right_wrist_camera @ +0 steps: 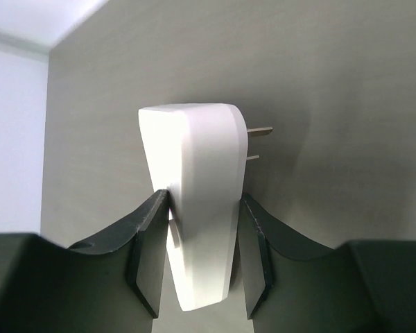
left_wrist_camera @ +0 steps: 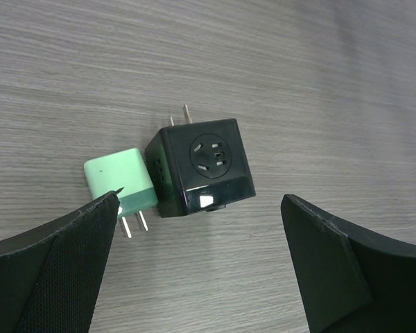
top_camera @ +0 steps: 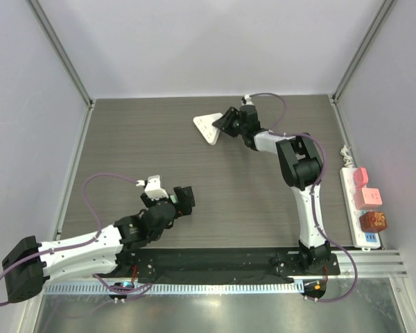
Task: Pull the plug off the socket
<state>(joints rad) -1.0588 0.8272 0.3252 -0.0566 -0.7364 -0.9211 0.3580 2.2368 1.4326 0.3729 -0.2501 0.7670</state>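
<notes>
Plug [left_wrist_camera: 118, 182], smooth mint-green block, at nine o'clock against glossy black cube socket [left_wrist_camera: 202, 165]; left end effector [left_wrist_camera: 201, 201] apart, right end effector [right_wrist_camera: 204, 201] clamping white wedge [right_wrist_camera: 194, 152].

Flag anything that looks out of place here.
The green plug lies loose against the black cube, prongs bare, plugged into nothing. The cube's own prongs stick out sideways over the table. The right tool clamps a white adapter, also unplugged.
</notes>
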